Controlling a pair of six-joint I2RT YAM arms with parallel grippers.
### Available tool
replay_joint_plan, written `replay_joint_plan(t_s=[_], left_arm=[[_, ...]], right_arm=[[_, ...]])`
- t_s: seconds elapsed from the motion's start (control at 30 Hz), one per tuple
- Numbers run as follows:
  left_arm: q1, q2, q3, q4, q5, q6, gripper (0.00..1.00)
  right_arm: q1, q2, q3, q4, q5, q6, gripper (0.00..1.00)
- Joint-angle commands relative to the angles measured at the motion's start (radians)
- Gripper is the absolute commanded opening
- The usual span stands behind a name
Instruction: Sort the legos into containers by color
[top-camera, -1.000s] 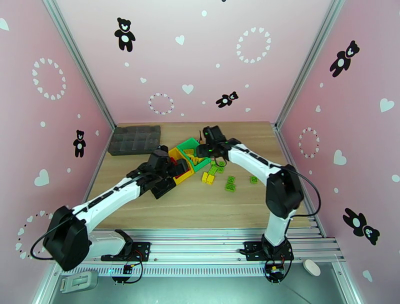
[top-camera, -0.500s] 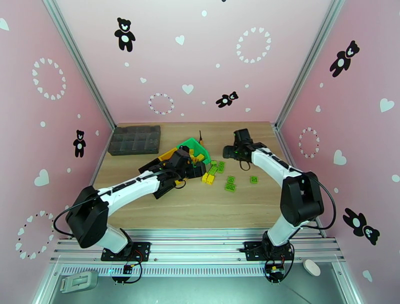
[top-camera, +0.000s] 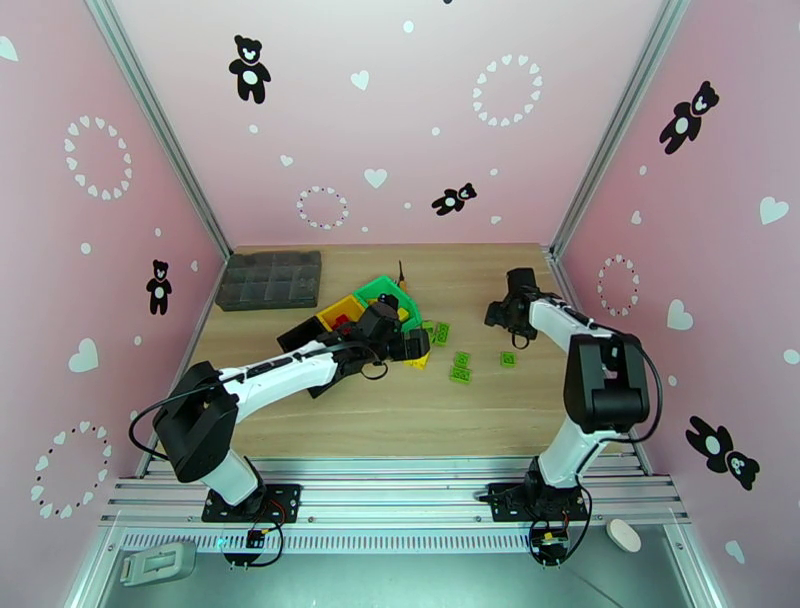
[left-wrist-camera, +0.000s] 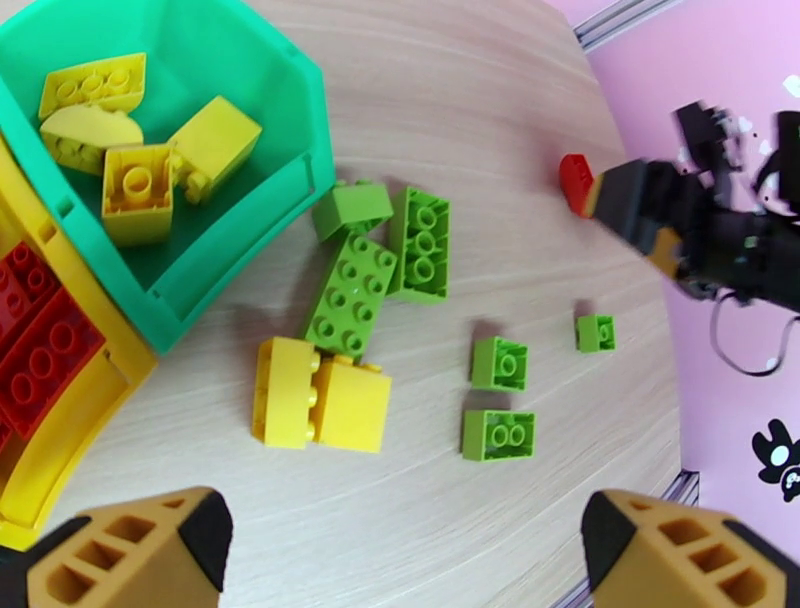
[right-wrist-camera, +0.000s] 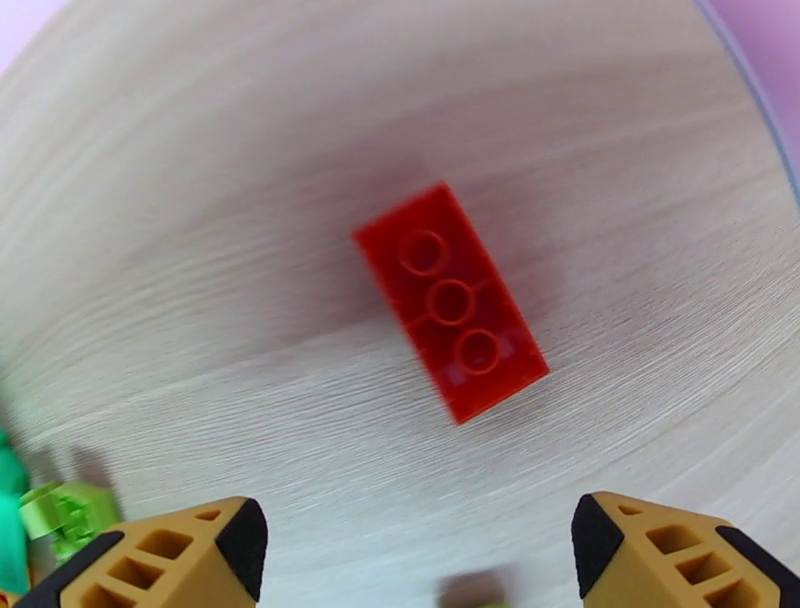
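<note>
I am holding my left pincer (left-wrist-camera: 400, 560) spread wide and empty above the tabletop (left-wrist-camera: 480, 120), with its tan fingertips (left-wrist-camera: 130, 555) showing at the bottom corners of my wrist view. Under it the loose legos (left-wrist-camera: 497, 435) are lying on the wood. Two plain yellow blocks (left-wrist-camera: 320, 405) are sitting pressed side by side. An eight-stud green brick (left-wrist-camera: 348, 295) is touching their far edge. Another green brick (left-wrist-camera: 425, 245), showing three studs, is lying alongside that one. A small green piece (left-wrist-camera: 350, 207) is resting just beside the wall of the green bin (left-wrist-camera: 290, 130). Three small green bricks (left-wrist-camera: 500, 362) are sitting apart from each other further right.

The green bin is carrying four yellow pieces (left-wrist-camera: 135, 190), one of them rounded on top. The yellow bin (left-wrist-camera: 110, 390) next to it is holding flat red bricks (left-wrist-camera: 45, 345).

From above, the containers (top-camera: 340, 312) are sitting in a slanted row near the middle of the tabletop: green, then yellow, then the black bin (top-camera: 298, 337). My left pincer is hovering just beside the green end.

I am holding my right pincer (right-wrist-camera: 420, 560) wide open too, gripping nothing. It is hovering over a single red brick (right-wrist-camera: 450, 315) lying flat on bare wood toward the right side, well apart from the other pieces. That brick is bright red and oblong, with three studs showing in a line, and it is lying diagonally to my fingertips.
</note>
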Motion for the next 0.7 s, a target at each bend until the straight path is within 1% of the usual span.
replay_joint_plan(t_s=[0.0,0.23,0.37,0.67], left_arm=[[-0.008,-0.016,-0.022,0.030,0.020,0.002,0.98],[-0.007,-0.042,-0.054,0.039,0.015,0.000,0.98],[-0.006,-0.050,-0.066,0.043,0.012,-0.002,0.98],[-0.008,-0.044,-0.073,0.045,0.013,-0.008,0.99]], right_arm=[[-0.004,0.054,0.066,-0.027,-0.005,0.001,0.83],[-0.026,0.158,0.187,-0.086,0.015,0.002,0.79],[-0.039,0.204,0.230,-0.111,0.025,-0.006,0.78],[-0.066,0.284,0.329,-0.157,-0.010,-0.011,0.73]])
